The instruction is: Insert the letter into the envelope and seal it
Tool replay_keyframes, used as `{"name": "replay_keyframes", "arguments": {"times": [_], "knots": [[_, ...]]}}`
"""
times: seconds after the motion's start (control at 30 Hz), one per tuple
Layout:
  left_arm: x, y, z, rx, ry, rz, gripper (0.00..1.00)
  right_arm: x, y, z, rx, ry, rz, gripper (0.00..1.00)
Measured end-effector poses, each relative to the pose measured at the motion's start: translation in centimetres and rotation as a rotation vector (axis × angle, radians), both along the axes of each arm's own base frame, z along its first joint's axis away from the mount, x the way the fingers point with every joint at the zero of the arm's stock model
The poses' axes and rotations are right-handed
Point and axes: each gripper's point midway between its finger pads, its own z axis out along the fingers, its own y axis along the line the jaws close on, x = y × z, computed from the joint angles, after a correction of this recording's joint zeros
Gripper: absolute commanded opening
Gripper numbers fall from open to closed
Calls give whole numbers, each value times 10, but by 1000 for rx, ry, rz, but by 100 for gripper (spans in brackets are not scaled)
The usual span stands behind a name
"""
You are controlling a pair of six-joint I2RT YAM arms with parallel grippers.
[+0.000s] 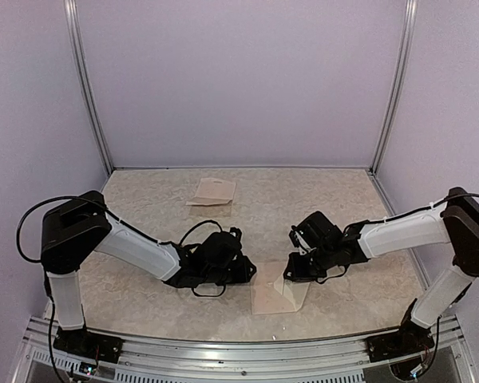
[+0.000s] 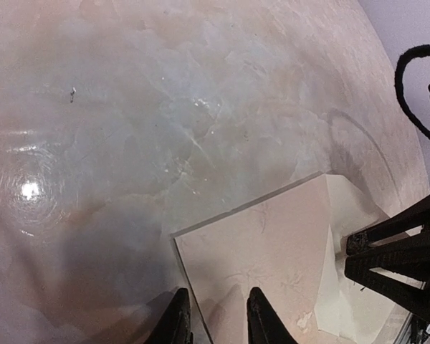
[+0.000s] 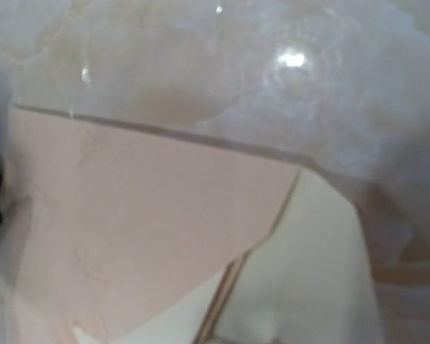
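Note:
The pale pinkish envelope (image 1: 275, 294) (image 2: 272, 244) (image 3: 129, 215) lies flat on the table between the two arms. Cream paper (image 2: 344, 208) (image 3: 315, 272) shows at its open right end; I cannot tell whether this is the letter or the flap's inner side. My left gripper (image 1: 246, 271) (image 2: 218, 319) is open and low over the envelope's left edge, with one finger over the table and the other over the envelope. My right gripper (image 1: 291, 273) (image 2: 347, 254) reaches in at the cream paper's edge. Its fingers stay out of the right wrist view, and its grip is unclear.
A tan sheet of paper (image 1: 211, 191) lies flat farther back on the marbled table (image 1: 343, 199). Lilac walls with metal posts (image 1: 90, 96) close in the back and both sides. A black cable (image 2: 416, 79) loops near the right arm.

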Motion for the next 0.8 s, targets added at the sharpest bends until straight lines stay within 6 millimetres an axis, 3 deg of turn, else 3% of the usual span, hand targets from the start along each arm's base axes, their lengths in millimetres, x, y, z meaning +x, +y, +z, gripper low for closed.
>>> {"name": "replay_keyframes", "arguments": {"times": [0.8], "knots": [[2, -3, -2, -14, -3, 4, 14, -2, 16, -9, 59, 35, 36, 7]]}}
